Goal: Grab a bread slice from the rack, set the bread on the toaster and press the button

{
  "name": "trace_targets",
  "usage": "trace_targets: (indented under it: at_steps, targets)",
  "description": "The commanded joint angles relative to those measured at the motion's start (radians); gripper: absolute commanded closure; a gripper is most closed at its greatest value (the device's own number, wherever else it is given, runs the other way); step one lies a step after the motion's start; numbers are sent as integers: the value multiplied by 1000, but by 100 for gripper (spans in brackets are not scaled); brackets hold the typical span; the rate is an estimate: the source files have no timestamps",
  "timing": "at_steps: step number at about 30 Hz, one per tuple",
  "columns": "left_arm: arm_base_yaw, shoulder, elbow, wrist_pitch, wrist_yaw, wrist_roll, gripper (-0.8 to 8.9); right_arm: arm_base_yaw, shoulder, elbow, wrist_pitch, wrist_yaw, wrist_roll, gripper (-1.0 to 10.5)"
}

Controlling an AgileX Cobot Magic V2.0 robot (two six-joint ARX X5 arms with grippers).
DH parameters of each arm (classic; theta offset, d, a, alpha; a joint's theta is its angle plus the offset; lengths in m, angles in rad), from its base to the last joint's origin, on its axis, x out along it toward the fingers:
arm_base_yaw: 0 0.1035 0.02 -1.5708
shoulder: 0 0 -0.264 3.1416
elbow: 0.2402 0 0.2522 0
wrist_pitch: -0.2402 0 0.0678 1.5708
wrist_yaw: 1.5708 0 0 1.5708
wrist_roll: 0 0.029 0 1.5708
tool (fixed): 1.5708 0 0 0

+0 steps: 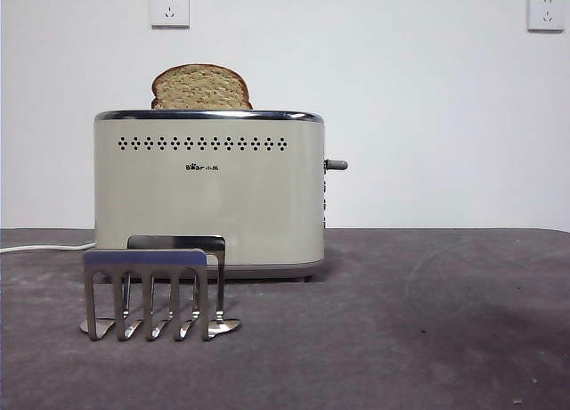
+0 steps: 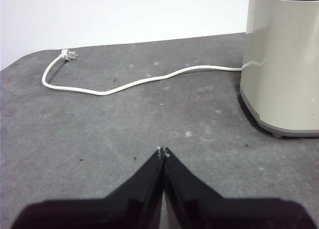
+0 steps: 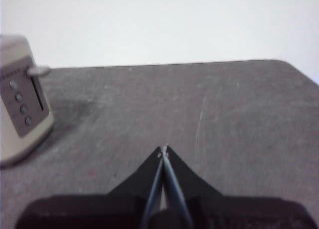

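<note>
1. The slice of bread (image 1: 200, 87), speckled tan with a dark crust and rounded top, stands upright in the cream toaster (image 1: 209, 192), its upper part showing above the chrome rim.
2. The steel rack (image 1: 156, 290) stands in front of the toaster.
3. The left gripper (image 2: 163, 150) and right gripper (image 3: 163, 149) hover over the grey table (image 1: 427, 321), jaws pressed together, holding nothing.

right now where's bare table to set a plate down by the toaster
Widest free patch: the dark table on the lever side of the toaster, out to the edge. In front of the toaster it is crowded by the rack. On the other side, the white cord crosses the surface.
</note>
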Motion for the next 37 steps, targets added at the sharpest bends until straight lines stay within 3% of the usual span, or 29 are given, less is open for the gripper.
trace_targets:
  at_steps: [1,14,18,37]
  targets:
    - [2,-3,-14,2,-1,-7,816,12,-27,-29,-27,3,-7,946]
    - [2,-3,-14,2,-1,-8,816,23,-32,-29,-93,3,-30,946]
    - [2,-3,-14,2,-2,-7,816,21,-27,-29,-92,3,-1,946]
    - [2,-3,-14,2,-1,-7,816,21,-16,-29,-92,4,0,946]
